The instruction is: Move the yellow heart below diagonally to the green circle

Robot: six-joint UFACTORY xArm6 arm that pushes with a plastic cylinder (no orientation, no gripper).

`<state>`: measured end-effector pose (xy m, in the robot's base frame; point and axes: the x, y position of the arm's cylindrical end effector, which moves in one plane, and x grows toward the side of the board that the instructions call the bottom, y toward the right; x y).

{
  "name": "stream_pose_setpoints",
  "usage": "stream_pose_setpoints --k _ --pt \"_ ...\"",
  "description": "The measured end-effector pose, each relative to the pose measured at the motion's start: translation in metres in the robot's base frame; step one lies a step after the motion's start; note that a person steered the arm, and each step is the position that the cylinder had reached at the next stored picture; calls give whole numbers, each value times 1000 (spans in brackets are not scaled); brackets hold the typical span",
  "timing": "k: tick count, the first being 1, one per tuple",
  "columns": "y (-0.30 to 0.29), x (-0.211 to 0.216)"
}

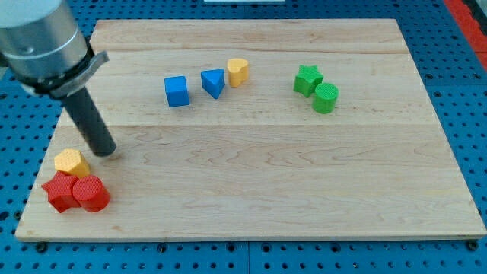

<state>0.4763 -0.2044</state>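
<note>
My tip (105,151) rests at the table's (304,198) left, just above the yellow hexagon (71,161); no fingers exist. The yellow heart (238,71) sits up top, touching the blue triangle (214,82), well left of the green circle (326,98). Small, rigid, probably light, it should slide; I'd push its upper-left flank.

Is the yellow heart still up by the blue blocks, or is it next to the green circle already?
Up by the blue blocks. The yellow heart touches the blue triangle, well apart from the green circle. My tip is far off, near the yellow hexagon.
</note>
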Motion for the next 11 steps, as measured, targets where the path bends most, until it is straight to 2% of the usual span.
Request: stream_pose_setpoints --k 1,2,3,4,5,7,8,9,10,11 --pt "-43 -47" --pt "-47 -101" --pt "9 -137" --pt "101 -149" --pt "172 -155" --pt "233 -144" --pt "237 -100" --pt "237 -98" --pt "237 -134" --pt "254 -129"
